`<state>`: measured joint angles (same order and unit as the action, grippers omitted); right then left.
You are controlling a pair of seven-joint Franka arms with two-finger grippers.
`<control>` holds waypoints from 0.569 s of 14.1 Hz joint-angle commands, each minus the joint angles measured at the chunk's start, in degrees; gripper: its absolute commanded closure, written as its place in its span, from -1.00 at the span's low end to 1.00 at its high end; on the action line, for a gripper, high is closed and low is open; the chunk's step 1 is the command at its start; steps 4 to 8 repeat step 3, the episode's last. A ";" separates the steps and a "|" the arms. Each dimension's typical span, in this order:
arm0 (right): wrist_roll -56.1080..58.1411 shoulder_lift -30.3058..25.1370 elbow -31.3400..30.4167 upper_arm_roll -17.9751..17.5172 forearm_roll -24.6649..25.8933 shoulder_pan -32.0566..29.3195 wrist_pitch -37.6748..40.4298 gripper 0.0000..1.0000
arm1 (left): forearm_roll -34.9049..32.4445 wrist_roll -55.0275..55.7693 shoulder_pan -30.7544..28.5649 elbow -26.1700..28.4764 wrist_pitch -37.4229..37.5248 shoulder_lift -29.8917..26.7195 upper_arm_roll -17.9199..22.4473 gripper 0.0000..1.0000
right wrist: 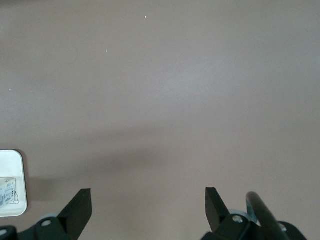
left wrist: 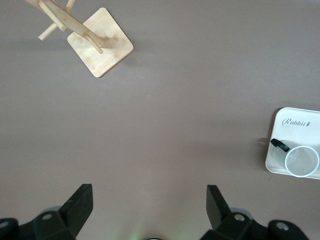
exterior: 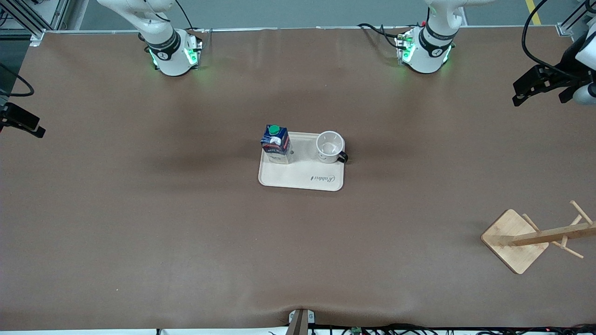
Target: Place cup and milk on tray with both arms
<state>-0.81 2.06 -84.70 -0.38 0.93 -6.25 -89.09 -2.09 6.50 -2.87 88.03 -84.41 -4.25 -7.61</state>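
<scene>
The cream tray (exterior: 302, 179) lies at the table's middle. The milk (exterior: 275, 144), a dark-blue carton with a green cap, stands upright on the tray's corner toward the right arm's end. The white cup (exterior: 329, 147) stands upright on the tray's corner toward the left arm's end, its black handle pointing that way. My left gripper (left wrist: 149, 192) hangs open and empty high over the left arm's end of the table (exterior: 535, 90), with the cup (left wrist: 301, 161) and tray (left wrist: 295, 125) off to one side. My right gripper (right wrist: 148, 195) is open and empty over bare table at the right arm's end (exterior: 23, 123).
A wooden rack (exterior: 514, 239) stands upright on its square base near the left arm's end, nearer the front camera than the tray; it also shows in the left wrist view (left wrist: 100, 47). The tray's corner (right wrist: 12, 157) shows in the right wrist view. Brown table surrounds the tray.
</scene>
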 commanded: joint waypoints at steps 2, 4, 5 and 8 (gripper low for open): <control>-0.59 0.23 2.61 -0.05 -0.84 1.06 1.03 -1.00 | 1.04 -1.31 0.41 -1.10 1.09 1.00 -0.39 -1.00; -0.60 0.23 2.61 -0.05 -0.84 1.06 1.03 -1.00 | 1.04 -1.22 0.49 -1.10 1.09 1.09 -0.57 -1.00; -0.60 0.23 2.61 -0.05 -0.84 1.06 1.03 -1.00 | 1.04 -1.22 0.49 -1.10 1.09 1.09 -0.57 -1.00; -0.60 0.23 2.61 -0.05 -0.84 1.06 1.03 -1.00 | 1.04 -1.22 0.49 -1.10 1.09 1.09 -0.57 -1.00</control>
